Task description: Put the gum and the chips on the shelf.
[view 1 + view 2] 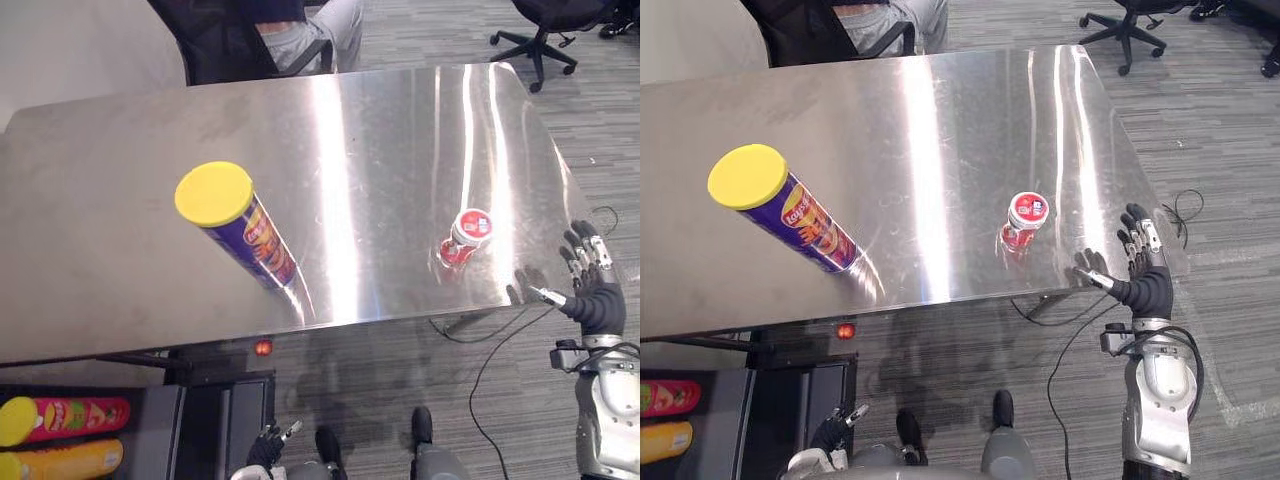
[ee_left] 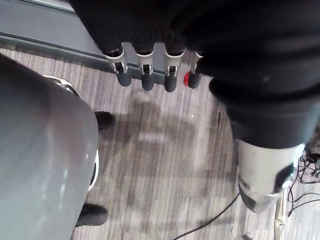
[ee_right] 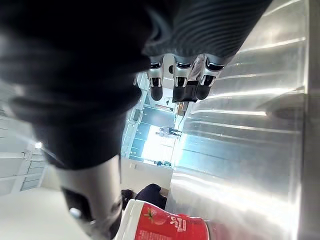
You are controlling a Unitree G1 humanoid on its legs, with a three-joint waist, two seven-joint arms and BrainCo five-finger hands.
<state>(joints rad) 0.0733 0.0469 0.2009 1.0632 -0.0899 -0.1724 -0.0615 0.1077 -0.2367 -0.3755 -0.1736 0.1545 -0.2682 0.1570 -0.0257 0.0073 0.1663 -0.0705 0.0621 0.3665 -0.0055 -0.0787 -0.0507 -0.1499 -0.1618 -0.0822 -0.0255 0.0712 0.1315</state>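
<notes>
Steel worktop (image 1: 120, 260) carries the chips can (image 1: 245, 225) and, well apart, the gum tub (image 1: 470, 232). The right hand (image 1: 592, 287) is spread and empty at the edge near the gum tub. The left hand (image 1: 268, 447) hangs low, fingers relaxed.

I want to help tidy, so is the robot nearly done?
Nothing is done yet. The chips can and the gum tub both stand on the table. The right hand is open near the gum, holding nothing; the left hand hangs low, open. Both must go to the shelf.
</notes>
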